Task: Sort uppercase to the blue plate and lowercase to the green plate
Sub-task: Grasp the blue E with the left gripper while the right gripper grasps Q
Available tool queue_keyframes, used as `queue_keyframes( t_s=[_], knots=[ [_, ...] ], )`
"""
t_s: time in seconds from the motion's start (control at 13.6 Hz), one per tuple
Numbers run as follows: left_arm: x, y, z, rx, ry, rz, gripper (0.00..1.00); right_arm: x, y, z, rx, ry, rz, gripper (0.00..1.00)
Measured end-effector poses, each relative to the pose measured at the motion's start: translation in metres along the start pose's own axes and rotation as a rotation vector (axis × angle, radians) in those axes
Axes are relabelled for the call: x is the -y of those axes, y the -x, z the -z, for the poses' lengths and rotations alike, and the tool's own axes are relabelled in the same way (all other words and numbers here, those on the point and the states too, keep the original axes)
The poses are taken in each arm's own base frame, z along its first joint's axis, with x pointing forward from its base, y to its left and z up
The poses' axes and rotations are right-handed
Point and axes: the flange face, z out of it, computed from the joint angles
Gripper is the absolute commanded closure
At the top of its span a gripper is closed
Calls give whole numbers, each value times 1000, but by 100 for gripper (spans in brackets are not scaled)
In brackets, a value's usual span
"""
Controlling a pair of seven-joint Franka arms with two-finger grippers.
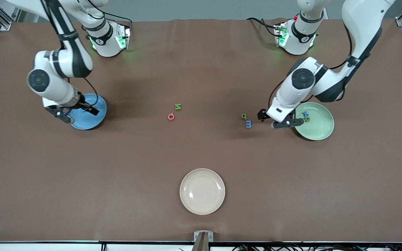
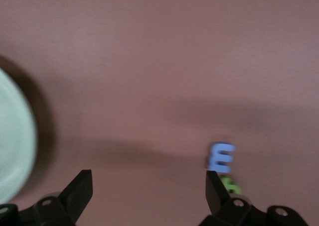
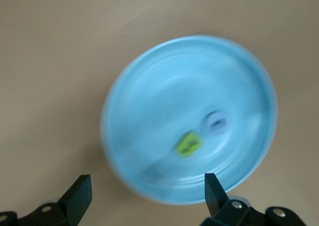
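The blue plate (image 1: 92,121) lies toward the right arm's end of the table. My right gripper (image 1: 77,112) hangs open and empty over its edge. In the right wrist view the blue plate (image 3: 164,86) holds a green letter (image 3: 188,144) and a pale blue letter (image 3: 217,124), both blurred. The green plate (image 1: 318,130) holds the blue x (image 1: 305,113) and the green u (image 1: 307,119). My left gripper (image 1: 277,119) is open and empty, between that plate and the green p (image 1: 244,116) and blue m (image 1: 248,123). The green N (image 1: 178,107) and pinkish G (image 1: 171,116) lie mid-table.
A cream plate (image 1: 202,191) sits nearer the front camera, at mid-table. The left wrist view shows the blue m (image 2: 221,156), the green p (image 2: 231,185) beside one finger, and the green plate's rim (image 2: 12,146). Brown cloth covers the table.
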Motion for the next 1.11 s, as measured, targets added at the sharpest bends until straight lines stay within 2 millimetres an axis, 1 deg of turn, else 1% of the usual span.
queue_keyframes(
  t_s=[0.15,0.22,0.37,0.52,0.66,0.74,0.81,0.89,0.96,1.11],
  knots=[
    [-22,2,-4,1,22,18,1,51,39,9,-32,-30,-47,0],
    [-29,2,-8,2,29,17,1,71,58,12,-44,-40,-48,0],
    [-39,1,-20,3,28,14,2,107,92,14,-61,-48,11,0],
    [-46,1,-37,12,15,6,5,145,121,14,-76,-53,94,0],
    [-54,2,-51,23,4,2,10,194,150,16,-98,-72,181,0],
    [-57,3,-54,26,2,4,14,220,163,18,-101,-87,207,0],
    [-58,4,-56,28,1,4,17,242,174,16,-95,-102,220,0],
    [-59,4,-57,29,0,0,21,260,181,12,-88,-110,229,0],
    [-59,5,-59,27,-2,-6,25,273,184,5,-85,-111,235,0],
    [-58,4,-64,23,-7,-11,28,287,180,-11,-88,-115,237,0]
  ],
)
